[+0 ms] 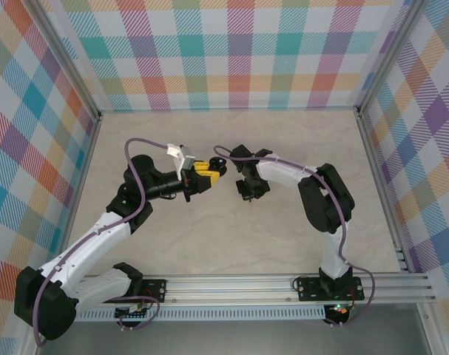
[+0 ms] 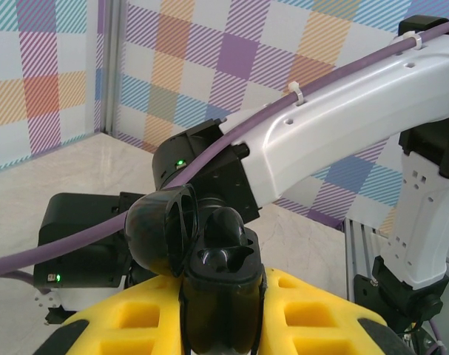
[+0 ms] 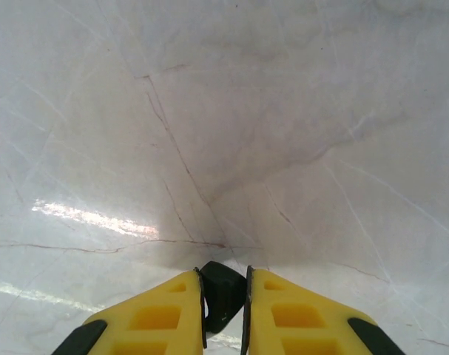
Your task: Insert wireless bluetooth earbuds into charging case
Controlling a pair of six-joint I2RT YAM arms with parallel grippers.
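We start with the black earbud (image 3: 220, 285). A small dark piece is pinched between the two yellow fingers (image 3: 169, 314) of the right hand (image 3: 224, 310). So little of it pokes out that we take it for an earbud by its size and colour rather than by its shape. The right hand is clamped on it and points down at the pale, veined table (image 3: 231, 133).

The charging case (image 2: 223, 266) is glossy black and stands upright in the left hand (image 2: 221, 318), whose yellow fingers (image 2: 124, 318) are pressed together against its sides. Its round lid (image 2: 161, 229) is swung open and leans toward 10 o'clock from the body, and the body's top face shows moulded hollows.

From above, the case (image 1: 218, 164) sits near the middle of the table (image 1: 209, 244), held off the surface. The left hand (image 1: 204, 174) is at its 8 o'clock and the right hand (image 1: 248, 191) near its 4 o'clock. The two hands are close but apart.

In the left wrist view, the white right arm (image 2: 342, 126) crosses behind the case from 9 o'clock to 2 o'clock, with a purple cable (image 2: 298, 100) strapped along it. Plaid walls (image 1: 231, 52) stand around the table.
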